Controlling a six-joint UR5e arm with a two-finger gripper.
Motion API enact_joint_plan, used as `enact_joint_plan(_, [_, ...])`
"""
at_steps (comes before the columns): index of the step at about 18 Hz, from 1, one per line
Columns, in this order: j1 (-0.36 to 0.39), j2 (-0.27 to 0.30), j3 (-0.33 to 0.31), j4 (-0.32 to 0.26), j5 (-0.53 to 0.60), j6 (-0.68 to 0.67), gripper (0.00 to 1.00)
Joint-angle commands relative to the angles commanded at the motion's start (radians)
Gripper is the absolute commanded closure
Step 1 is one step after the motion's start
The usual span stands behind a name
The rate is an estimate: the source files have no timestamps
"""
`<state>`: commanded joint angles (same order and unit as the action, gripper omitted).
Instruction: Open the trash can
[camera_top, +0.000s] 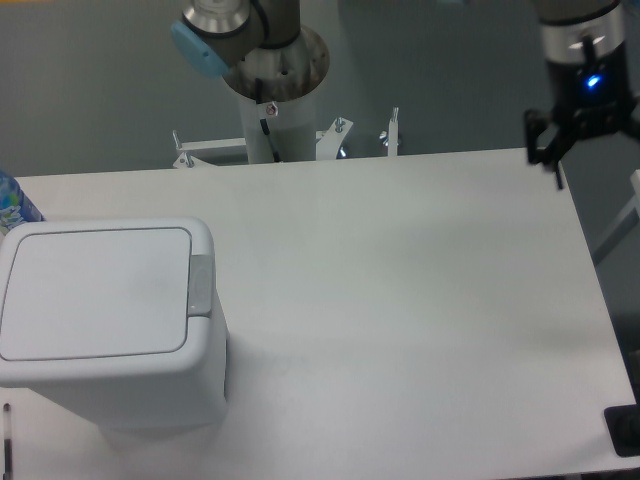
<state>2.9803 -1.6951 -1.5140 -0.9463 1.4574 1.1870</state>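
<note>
The trash can is a boxy white bin with rounded corners at the table's front left. Its flat lid lies shut, and a small grey push tab sits at the lid's right edge. My gripper hangs far from it, above the table's back right corner, partly cut off by the right edge of the view. Only its left finger shows fully, spread well out from the wrist, so the gripper stands open with nothing held.
The arm's base column rises behind the table's back edge, with metal brackets beside it. A blue-patterned object peeks in at the left edge. A black item sits at the front right corner.
</note>
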Motion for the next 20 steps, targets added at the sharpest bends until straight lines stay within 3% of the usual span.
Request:
enact_joint_plan(5, [0.039, 0.020, -0.008, -0.017, -0.005, 0.074, 0.00])
enact_joint_plan(20, [0.045, 0.028, -0.020, -0.015, -0.009, 0.074, 0.00])
